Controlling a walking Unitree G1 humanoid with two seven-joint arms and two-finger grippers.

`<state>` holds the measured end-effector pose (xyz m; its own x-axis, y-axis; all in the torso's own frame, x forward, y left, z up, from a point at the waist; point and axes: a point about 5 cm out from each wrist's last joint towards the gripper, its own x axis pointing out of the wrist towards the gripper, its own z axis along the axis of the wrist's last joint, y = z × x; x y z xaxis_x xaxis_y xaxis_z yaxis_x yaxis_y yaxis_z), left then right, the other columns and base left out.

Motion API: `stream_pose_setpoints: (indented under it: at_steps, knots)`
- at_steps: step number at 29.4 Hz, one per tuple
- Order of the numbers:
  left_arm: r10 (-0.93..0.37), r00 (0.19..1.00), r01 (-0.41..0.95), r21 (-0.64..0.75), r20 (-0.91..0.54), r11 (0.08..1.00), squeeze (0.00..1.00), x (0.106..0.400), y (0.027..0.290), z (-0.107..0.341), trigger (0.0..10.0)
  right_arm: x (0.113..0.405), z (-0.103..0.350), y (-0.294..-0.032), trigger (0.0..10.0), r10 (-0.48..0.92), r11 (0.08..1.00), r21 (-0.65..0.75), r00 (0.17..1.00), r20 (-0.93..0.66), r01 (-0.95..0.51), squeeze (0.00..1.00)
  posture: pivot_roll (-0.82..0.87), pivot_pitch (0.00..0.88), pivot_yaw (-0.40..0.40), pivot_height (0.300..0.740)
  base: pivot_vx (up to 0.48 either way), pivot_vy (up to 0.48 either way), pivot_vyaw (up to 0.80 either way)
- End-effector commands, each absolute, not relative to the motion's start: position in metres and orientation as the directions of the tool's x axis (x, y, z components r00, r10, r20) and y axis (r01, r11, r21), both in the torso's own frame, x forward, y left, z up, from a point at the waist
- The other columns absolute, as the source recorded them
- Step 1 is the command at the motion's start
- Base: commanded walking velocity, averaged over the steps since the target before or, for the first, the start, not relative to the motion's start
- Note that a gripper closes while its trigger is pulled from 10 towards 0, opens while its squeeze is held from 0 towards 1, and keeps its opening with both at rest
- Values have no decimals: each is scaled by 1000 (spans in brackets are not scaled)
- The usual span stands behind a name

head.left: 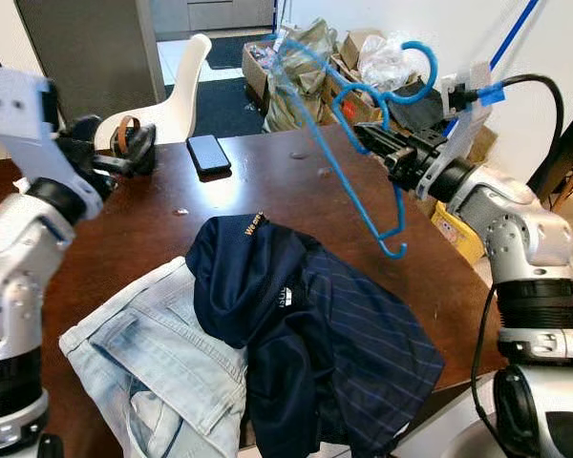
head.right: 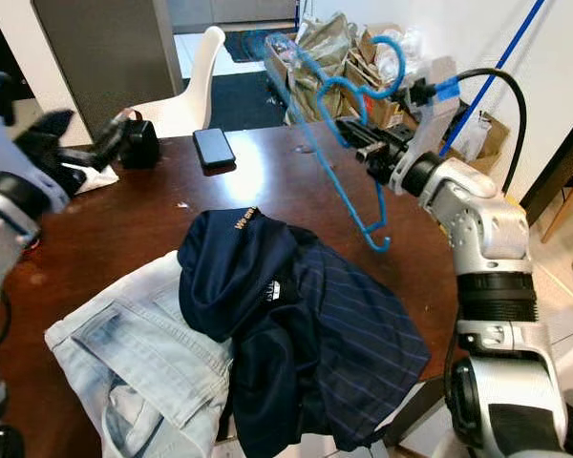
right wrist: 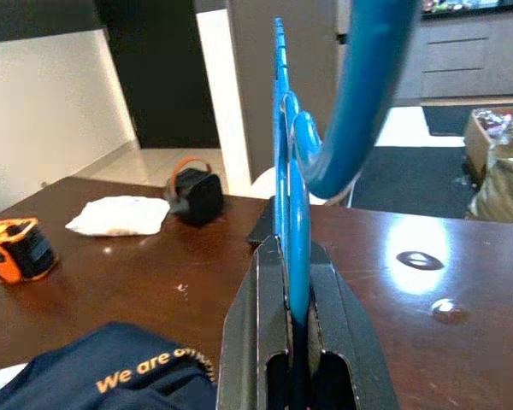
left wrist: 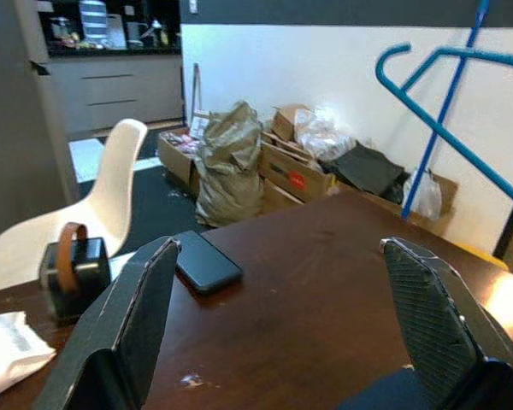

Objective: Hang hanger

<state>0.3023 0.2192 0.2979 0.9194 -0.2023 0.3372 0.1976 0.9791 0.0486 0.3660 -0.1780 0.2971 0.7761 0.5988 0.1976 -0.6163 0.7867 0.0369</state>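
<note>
Jeans [head.left: 162, 372] in pale blue lie at the near edge of the brown table [head.left: 277, 186], and a dark blue top [head.left: 315, 324] with thin stripes lies partly on them. Some of the top hangs over the near edge.

Up above the right side of the table, the right gripper [head.left: 368, 136] has its two black fingers squeezed tight on a blue hanger [head.left: 349, 162]. It hangs in the air, tilted, not touching the table or the clothes, with its hook [head.left: 411, 72] up by the gripper.

Over the left edge, the left gripper [left wrist: 291, 316] is held up with its fingers [left wrist: 141, 316] wide apart and nothing in between.

Near the far edge lie a black phone [head.left: 208, 153] and a small black box with a brown strap [head.left: 132, 143]. An orange tape measure [right wrist: 21, 248] and a white cloth [right wrist: 118, 215] lie toward the far left corner.
</note>
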Motion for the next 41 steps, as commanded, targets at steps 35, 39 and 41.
stream_pose_setpoints:
  at_steps: [35, 39, 41]
  knots:
    - [-181, 941, 175, 50, 287, 983, 0, 311, 204, 271, 10000, 331, 245, -173, 10000, 757, 630, 124, 642, 120, -766, 0, 60, 89, -11, 740, -437, 0, 0]
    - [-183, 953, 177, 46, 243, 983, 0, 312, 205, 254, 10000, 325, 223, -185, 10000, 748, 654, 131, 663, 40, -745, 0, 56, 87, -10, 740, -161, 0, 0]
    - [-181, 964, 178, 32, 195, 984, 0, 312, 207, 234, 10000, 320, 197, -198, 10000, 726, 685, 147, 686, -49, -714, 0, 50, 85, -7, 740, 0, 0, 0]
